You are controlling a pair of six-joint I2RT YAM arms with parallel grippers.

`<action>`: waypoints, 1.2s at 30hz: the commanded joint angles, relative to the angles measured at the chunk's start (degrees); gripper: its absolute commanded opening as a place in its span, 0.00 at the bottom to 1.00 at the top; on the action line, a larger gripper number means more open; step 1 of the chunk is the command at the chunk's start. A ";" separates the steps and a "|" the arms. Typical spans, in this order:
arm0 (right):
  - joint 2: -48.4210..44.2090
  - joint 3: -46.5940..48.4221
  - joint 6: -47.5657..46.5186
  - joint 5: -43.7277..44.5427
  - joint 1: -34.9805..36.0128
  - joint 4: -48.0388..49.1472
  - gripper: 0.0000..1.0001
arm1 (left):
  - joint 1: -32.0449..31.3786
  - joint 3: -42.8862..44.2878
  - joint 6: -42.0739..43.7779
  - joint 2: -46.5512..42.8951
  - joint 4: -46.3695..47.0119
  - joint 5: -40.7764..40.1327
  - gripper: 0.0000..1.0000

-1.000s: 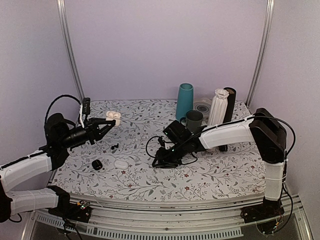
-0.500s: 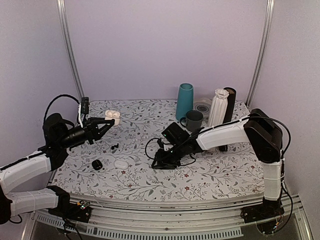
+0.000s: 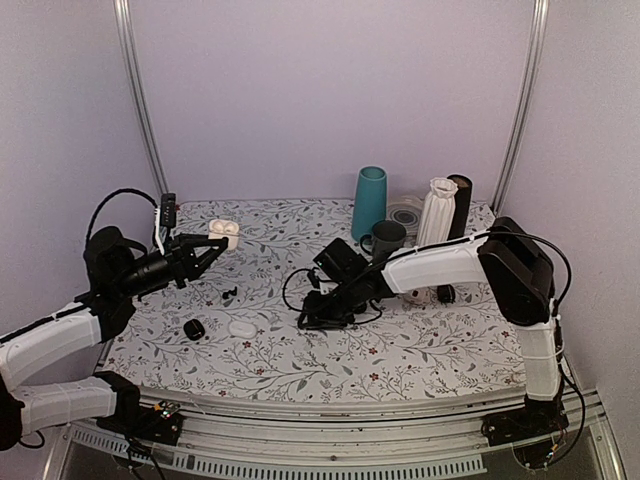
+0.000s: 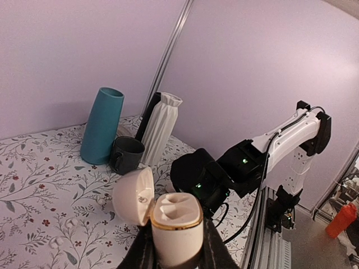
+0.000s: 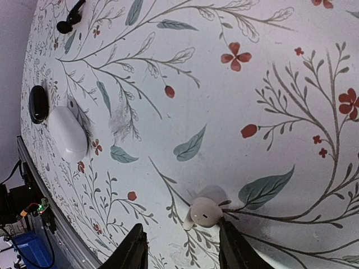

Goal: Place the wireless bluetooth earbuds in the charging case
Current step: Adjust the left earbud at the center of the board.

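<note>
Left wrist view had the left gripper [image 4: 176, 246] clamped on an open cream case [image 4: 175, 221], held above the table, lid [image 4: 133, 196] hinged back and wells empty. Right gripper [image 5: 182, 246] stood with fingers apart, low over the table [image 5: 280, 84], a white bud [image 5: 205, 212] lying between them; whether either finger touched it I could not tell. Black buds [image 3: 230, 292] lay loose on the cloth, beyond a shut black case [image 5: 38, 103] and a shut white case [image 5: 67, 133] lying side by side.
</note>
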 commanded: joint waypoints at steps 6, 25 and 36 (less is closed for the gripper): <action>2.83 4.47 -4.50 3.05 0.14 -4.52 0.44 | 0.75 0.56 -0.57 -0.29 1.86 0.74 0.00; 5.18 9.82 -8.57 4.35 1.11 -9.03 0.44 | 0.80 0.84 -1.09 0.55 2.76 1.02 0.00; 2.79 10.44 -9.15 8.52 2.38 -15.54 0.44 | 0.83 0.46 -1.11 0.33 2.72 0.82 0.00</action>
